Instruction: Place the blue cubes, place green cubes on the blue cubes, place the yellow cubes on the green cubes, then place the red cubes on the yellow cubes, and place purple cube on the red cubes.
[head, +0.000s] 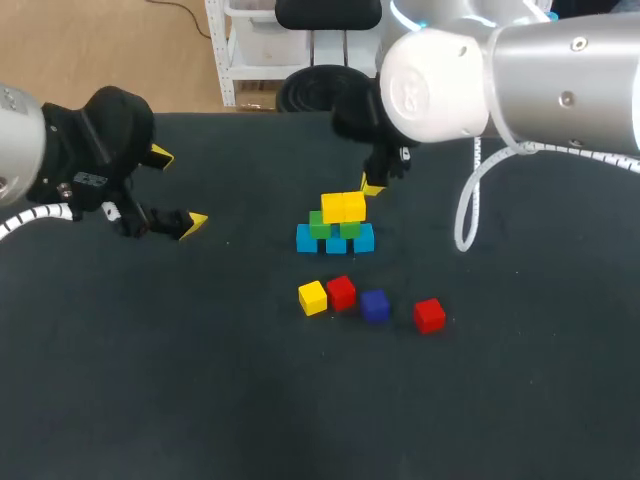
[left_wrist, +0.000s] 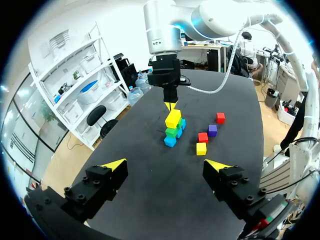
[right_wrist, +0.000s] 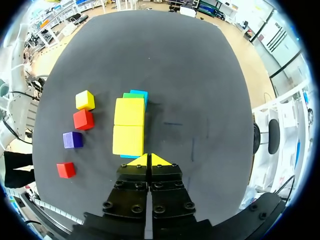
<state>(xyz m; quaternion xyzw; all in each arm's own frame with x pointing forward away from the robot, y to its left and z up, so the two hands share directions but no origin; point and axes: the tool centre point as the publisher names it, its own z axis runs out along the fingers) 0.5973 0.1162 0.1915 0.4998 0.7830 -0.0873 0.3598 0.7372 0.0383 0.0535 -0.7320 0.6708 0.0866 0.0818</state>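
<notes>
Empty right gripper (head: 372, 187) clenched, tips together, just at 1 o'clock of the stack (head: 338, 228); can't tell if touching. Empty left gripper (head: 177, 190) released, well off at 9 o'clock. Blue base, green, then two top yellows (head: 343, 207). At 6 o'clock of it, loose yellow (head: 312, 297), red (head: 341, 292), purple (head: 375, 305), second red (head: 429, 315). Cubes look light, rigid, smooth: pinch opposite flat faces at mid-height. Likely topples if nudged.

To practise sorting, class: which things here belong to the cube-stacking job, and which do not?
Job: blue cubes, green cubes, stacked yellow cubes, loose yellow cube, red cubes, purple cube.
Not the job: black table, white cable.
</notes>
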